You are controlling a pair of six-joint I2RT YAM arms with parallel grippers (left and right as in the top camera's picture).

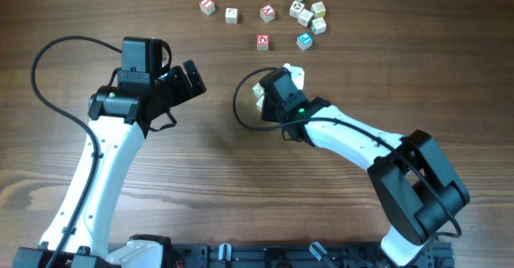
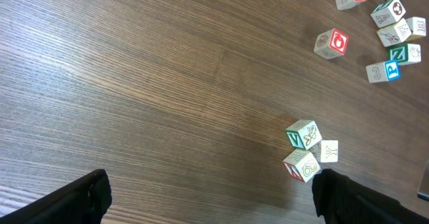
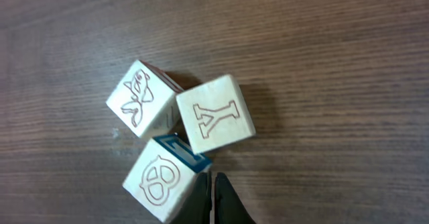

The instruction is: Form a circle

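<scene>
A brown wood-grain worktop fills every view. The circle, three pale letter cubes pressed together, lies near the middle of the worktop, slightly right of centre and nearer than the other cubes. One cube shows an outlined Y, one a pretzel drawing, and the third a line drawing I cannot make out. Loose cubes are scattered along the far edge, with a red-faced cube and a blue-faced cube lying closest to the circle.

The right arm starts at the near right and folds at a bulky elbow. Its white forearm stretches left and far to the centre, and the wrist points down over the circle, hiding most of it from above. The right claw is pinched fully closed and holds nothing. Its tips sit just beside the pretzel cube; whether they touch it I cannot tell.

The left arm rises from the near left edge and reaches far, its wrist turned right. The left claw is spread wide and empty, well apart from the circle.
</scene>
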